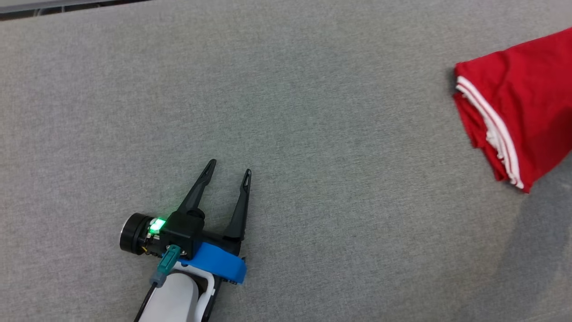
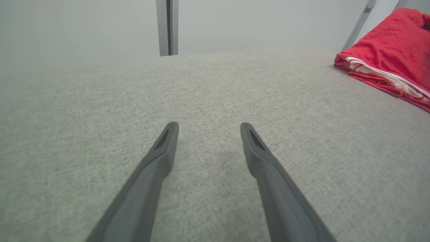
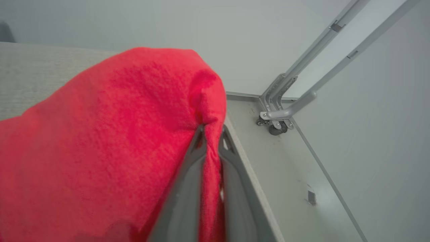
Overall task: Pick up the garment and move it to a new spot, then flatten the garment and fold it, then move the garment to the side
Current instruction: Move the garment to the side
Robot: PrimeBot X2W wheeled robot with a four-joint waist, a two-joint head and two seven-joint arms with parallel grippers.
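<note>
1. In the head view, the left end effector (image 1: 230,167) is sitting at about 7 o'clock, nearest the robot. Its pale forearm (image 1: 172,295) is entering from the bottom edge, and a green light (image 1: 156,225) is glowing on its body.
2. Its two dark fingers (image 1: 196,192) are pointing toward 1 o'clock and standing spread apart, released and gripping nothing. In the left wrist view, bare grey fabric is showing in the gap between them.
3. The grey surface (image 1: 313,112) is stretching away from there across the middle of the head view.
4. The red garment (image 1: 527,98), trimmed with white stripes (image 1: 491,125), is lying folded at about 3 o'clock in the head view, well apart from the left end effector and running off the right edge. It is casting a shadow on the surface below it, toward 4 o'clock.
5. In the left wrist view, the garment's (image 2: 386,43) striped edge is resting on the surface at 2 o'clock.
6. In the right wrist view, the right end effector (image 3: 213,131) is clenching a fold of the red cloth between its nearly closed fingers. The rest of the garment is billowing out toward 9 o'clock, over the surface.
7. Beyond the surface's edge, at 2 o'clock, a metal frame on a small wheel (image 3: 277,129) is standing on the pale floor (image 3: 302,168).
</note>
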